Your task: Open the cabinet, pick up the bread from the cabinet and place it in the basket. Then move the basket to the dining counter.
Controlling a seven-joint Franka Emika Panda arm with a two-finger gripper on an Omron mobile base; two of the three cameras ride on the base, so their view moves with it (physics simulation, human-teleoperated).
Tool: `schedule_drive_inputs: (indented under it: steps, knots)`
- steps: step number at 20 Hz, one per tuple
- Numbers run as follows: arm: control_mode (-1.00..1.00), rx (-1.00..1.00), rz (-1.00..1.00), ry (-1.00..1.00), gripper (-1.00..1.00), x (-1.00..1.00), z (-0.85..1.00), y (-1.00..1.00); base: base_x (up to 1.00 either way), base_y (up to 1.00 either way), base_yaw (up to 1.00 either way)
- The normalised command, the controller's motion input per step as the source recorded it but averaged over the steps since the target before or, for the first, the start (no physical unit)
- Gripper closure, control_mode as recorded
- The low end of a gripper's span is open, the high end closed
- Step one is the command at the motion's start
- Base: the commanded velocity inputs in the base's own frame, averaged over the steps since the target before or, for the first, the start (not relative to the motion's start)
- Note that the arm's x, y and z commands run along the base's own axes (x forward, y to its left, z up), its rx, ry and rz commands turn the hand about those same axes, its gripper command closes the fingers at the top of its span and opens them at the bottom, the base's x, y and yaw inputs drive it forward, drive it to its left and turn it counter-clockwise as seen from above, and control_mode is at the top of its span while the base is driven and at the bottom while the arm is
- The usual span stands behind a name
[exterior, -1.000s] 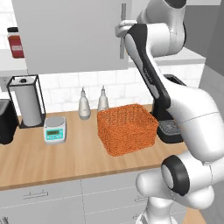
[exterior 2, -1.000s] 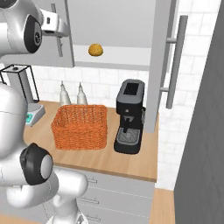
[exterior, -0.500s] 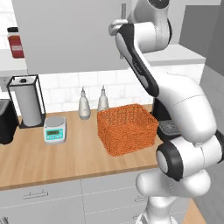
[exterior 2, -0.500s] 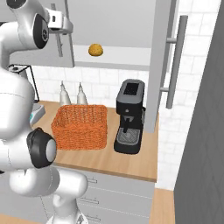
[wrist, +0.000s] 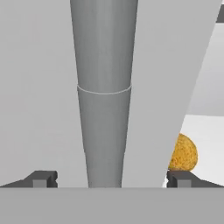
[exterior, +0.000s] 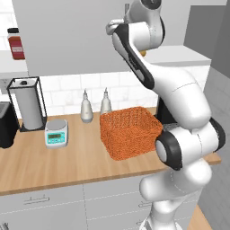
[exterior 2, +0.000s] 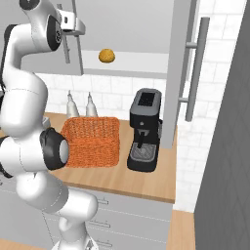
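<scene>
From the left base view, the white arm rears up in front of the cabinet (exterior: pixel 72 36), whose closed left door hangs over the worktop (exterior: pixel 54 164); the orange basket (exterior: pixel 130 131) sits on that worktop with two slim bottles (exterior: pixel 94 105) behind it, a small kitchen scale (exterior: pixel 56 133) further left and a paper-towel holder (exterior: pixel 28 104) by the tiles, while a dark-capped red jar (exterior: pixel 15 43) stands on a shelf beside the cabinet. The arm's own bulk hides most of the open shelf here, and only what seems to be a sliver of the bread (exterior: pixel 143 53) peeks out past the elbow. From the right base view the bread (exterior 2: pixel 107 55) is plain: it sits alone on the pale shelf, above the basket (exterior 2: pixel 93 141), with the right door (exterior 2: pixel 183 73) swung out and a black coffee machine (exterior 2: pixel 144 129) standing under it just beside the basket. The gripper (exterior 2: pixel 66 46) is up at the left door's edge. In the hand view the gripper (wrist: pixel 112 179) has its jaws spread wide on either side of the vertical bar handle (wrist: pixel 104 92), gripping nothing, and the bread (wrist: pixel 183 153) shows past the door's edge, just above the right fingertip (wrist: pixel 183 178).
</scene>
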Motion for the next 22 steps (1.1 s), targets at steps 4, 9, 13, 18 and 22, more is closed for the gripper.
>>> schedule_drive_inputs:
  steps: [4,9,13,18,22]
  knots:
    - [-1.00,-0.01,0.00,0.00,-1.00,0.52,-0.01,0.23,0.00,0.00,0.00]
    - [-1.00,0.00,0.00,0.00,1.00,0.59,-0.12,0.18,0.00,0.00,0.00]
    - [-1.00,0.00,0.00,0.00,1.00,0.58,-0.14,0.25,0.00,0.00,0.00]
    - [-1.00,0.00,0.00,0.00,1.00,0.44,-0.12,0.32,0.00,0.00,0.00]
    - [-1.00,0.00,0.00,0.00,1.00,0.31,-0.13,0.64,0.00,0.00,0.00]
